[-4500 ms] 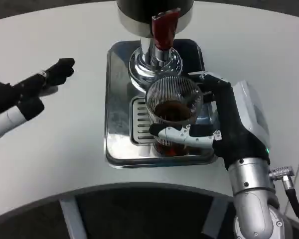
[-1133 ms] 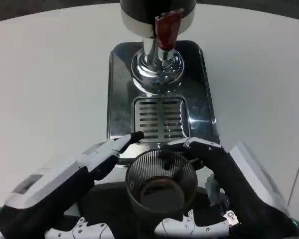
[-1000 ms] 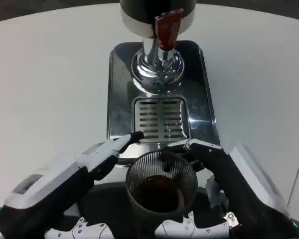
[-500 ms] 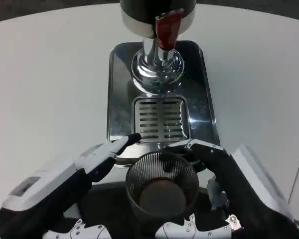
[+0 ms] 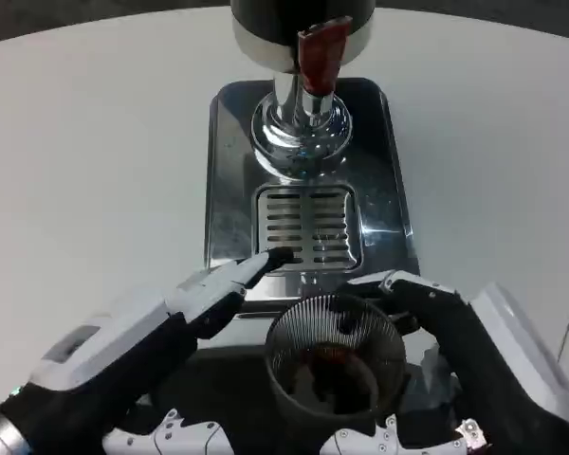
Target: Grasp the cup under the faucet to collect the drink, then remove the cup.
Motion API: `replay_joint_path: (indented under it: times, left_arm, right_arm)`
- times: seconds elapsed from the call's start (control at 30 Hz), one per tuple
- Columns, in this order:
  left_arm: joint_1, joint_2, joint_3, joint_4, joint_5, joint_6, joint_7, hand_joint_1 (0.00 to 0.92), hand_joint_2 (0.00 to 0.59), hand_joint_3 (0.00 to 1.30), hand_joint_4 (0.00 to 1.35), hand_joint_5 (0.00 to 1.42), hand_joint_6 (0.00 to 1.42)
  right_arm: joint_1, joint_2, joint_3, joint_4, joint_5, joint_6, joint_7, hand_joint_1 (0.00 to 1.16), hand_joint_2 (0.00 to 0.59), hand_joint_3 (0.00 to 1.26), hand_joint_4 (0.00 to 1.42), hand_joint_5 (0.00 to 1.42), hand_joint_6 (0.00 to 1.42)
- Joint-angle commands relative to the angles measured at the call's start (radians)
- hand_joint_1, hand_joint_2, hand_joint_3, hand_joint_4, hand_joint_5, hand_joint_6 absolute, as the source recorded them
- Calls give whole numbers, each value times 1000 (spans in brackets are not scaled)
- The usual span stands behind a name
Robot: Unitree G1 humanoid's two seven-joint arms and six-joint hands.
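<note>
At lower centre, the upright cup (image 5: 337, 365) sits gripped in the right hand (image 5: 474, 379), with the left hand (image 5: 137, 351) spread just beside it, both well below the faucet (image 5: 303, 85).

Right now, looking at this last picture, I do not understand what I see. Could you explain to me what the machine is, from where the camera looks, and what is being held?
The camera sits on the robot's head or chest and looks down at a white table. At the top stands a drink dispenser with a red tap handle and a shiny spout base. It rests on a metal drip tray with a slotted grate.

Near the bottom edge is a ribbed, see-through cup with dark drink inside. It is no longer under the faucet. The right robot hand wraps around the cup and holds it. The left robot hand lies beside the cup, fingers reaching toward it; whether it touches the cup I cannot tell.
</note>
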Motion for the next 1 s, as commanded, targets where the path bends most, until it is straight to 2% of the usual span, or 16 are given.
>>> replay_joint_path:
  times: [0.03, 0.2, 0.47, 0.53, 0.73, 0.8, 1.0]
  left_arm:
    - [-21, 7, -29, 27, -16, -28, -15, 0, 18, 0, 0, 0, 0]
    - [-56, 16, -46, 54, 10, -62, -13, 0, 18, 0, 0, 0, 0]
    - [-128, 68, -36, 38, 298, -169, 54, 18, 10, 0, 0, 0, 0]
    - [-137, 75, -40, 30, 352, -183, 67, 119, 21, 0, 0, 0, 0]
    - [-128, 75, -36, -5, 473, -193, 120, 508, 60, 0, 0, 0, 0]
    - [-125, 71, -38, -8, 497, -195, 142, 535, 65, 0, 0, 0, 0]
    - [-127, 73, -49, -10, 531, -184, 168, 532, 65, 0, 0, 0, 0]
  right_arm:
    - [18, 17, -2, -54, -9, -29, -11, 1162, 73, 931, 1017, 1122, 1423]
    - [31, 23, -7, -61, -17, -30, -13, 1162, 73, 931, 1017, 1122, 1423]
    - [37, 18, -21, -55, -6, -41, -10, 1162, 73, 931, 1017, 1122, 1423]
    - [37, 18, -23, -55, -4, -42, -9, 1162, 73, 931, 1017, 1122, 1423]
    - [36, 14, -26, -51, 3, -45, -7, 1162, 73, 931, 1017, 1122, 1423]
    - [34, 14, -27, -48, 7, -46, -7, 1162, 73, 931, 1017, 1122, 1423]
    - [30, 13, -29, -45, 11, -48, -7, 1162, 73, 931, 1017, 1122, 1423]
